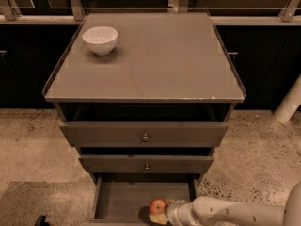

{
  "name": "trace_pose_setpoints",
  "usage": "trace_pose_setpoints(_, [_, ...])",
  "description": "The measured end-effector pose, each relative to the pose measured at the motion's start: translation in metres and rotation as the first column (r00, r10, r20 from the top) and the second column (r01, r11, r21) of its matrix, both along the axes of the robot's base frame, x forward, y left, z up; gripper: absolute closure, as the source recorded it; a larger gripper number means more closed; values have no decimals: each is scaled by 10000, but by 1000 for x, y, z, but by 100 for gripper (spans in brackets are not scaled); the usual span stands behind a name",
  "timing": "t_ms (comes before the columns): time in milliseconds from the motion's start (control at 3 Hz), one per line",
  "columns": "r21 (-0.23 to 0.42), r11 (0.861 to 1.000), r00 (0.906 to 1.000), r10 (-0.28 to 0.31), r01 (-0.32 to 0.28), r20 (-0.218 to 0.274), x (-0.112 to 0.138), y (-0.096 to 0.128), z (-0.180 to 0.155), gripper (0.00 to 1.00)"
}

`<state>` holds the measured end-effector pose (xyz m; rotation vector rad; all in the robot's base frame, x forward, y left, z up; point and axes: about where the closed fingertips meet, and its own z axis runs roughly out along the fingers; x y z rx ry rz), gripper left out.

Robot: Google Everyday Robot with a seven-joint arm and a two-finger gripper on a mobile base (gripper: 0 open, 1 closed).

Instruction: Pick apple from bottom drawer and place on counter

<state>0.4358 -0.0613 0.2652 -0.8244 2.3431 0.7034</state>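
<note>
Apple (157, 205), small, red-yellow, held above open bottom drawer (123, 197), near front edge, right of middle. Gripper (162, 212) against its right side; clamped. Likely light, firm, smooth-skinned, prone to rolling. Best hold: across widest middle.

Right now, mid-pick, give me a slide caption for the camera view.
Robot gripper holding the red apple above the open bottom drawer; white bowl on the counter above.
</note>
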Motion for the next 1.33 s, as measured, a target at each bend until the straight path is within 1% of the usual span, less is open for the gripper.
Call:
trace_pose_setpoints(333, [-17,9998,9998,177,-177,-59,-9,3,2,100])
trace_pose_setpoints(667, [-135,9922,9917,1247,-1243,307,-13,12,18,100])
trace_pose_setpoints(1000, [-473,9521,9325,3054,-3020,1928,-32,25,81,100])
trace_pose_setpoints(1333, [-687,9189,8429,3845,-3885,3764,-43,29,170,100])
